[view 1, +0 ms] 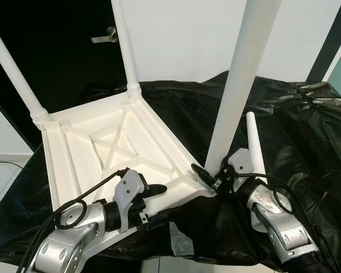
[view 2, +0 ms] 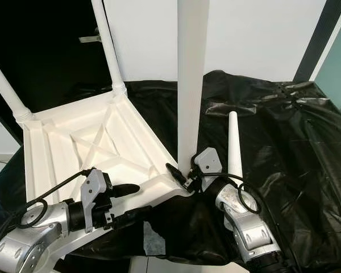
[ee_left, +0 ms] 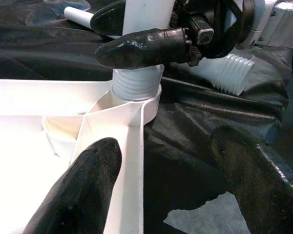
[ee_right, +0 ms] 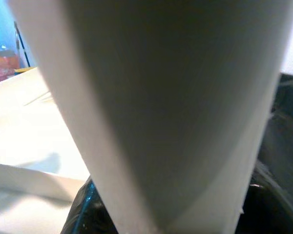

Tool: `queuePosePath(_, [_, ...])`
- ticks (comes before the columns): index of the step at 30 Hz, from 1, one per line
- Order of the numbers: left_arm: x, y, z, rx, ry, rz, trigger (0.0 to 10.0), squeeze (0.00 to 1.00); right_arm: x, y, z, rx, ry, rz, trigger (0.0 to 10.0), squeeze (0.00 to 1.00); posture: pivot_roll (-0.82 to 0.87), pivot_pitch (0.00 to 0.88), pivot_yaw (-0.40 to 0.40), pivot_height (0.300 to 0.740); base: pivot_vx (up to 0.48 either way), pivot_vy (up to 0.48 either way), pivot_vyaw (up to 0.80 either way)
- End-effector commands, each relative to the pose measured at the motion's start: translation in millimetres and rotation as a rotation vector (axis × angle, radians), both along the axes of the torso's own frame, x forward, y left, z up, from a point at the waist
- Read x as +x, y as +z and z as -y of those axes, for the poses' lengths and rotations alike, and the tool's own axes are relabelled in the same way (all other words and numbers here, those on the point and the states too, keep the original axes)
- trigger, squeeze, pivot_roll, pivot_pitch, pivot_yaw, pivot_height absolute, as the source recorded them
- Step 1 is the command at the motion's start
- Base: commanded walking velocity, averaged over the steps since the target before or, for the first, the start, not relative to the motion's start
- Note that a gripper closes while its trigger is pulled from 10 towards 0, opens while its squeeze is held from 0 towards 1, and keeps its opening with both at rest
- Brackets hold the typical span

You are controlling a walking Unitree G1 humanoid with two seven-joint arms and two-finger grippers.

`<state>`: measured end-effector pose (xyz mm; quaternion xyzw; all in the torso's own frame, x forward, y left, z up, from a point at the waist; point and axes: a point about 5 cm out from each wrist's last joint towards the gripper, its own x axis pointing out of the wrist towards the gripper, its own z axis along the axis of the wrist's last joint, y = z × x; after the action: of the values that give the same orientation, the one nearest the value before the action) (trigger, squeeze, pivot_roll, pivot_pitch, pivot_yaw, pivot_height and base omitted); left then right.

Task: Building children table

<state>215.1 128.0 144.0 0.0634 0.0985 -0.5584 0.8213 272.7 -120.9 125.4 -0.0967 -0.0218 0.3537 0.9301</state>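
Left eye view: an upturned white tabletop (view 1: 102, 153) is seen lying on a black plastic sheet (view 1: 307, 142), underside up, at 9 o'clock of centre. Two legs (view 1: 125, 45) are seated upright in its far corners. A third leg (view 1: 238, 85) is held upright in the near corner socket at 5 o'clock of the tabletop, gripped near its base by the closed right hand (view 1: 211, 177). The left hand (ee_left: 161, 190) is held open, one finger (ee_left: 75, 195) inside the tabletop rim, the other outside it. A loose fourth leg (view 1: 256, 148) is lying on the sheet just beside the right hand, at 3 o'clock.
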Motion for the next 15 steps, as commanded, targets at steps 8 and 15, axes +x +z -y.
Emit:
queuePosePath(8, [3.0,7,-0.6,0.015,0.004,0.033,10.0,0.0,4.4,-27,10.3,0.031,-0.076,-0.224,10.0,0.0,0.04,0.0,0.03,0.74,0.0,0.0,0.0])
queuePosePath(15, [4.0,7,-0.3,0.015,0.01,0.037,10.0,0.0,7.9,-32,13.4,0.021,-0.099,-0.273,10.0,0.0,0.04,0.0,0.028,0.74,0.0,0.0,0.0])
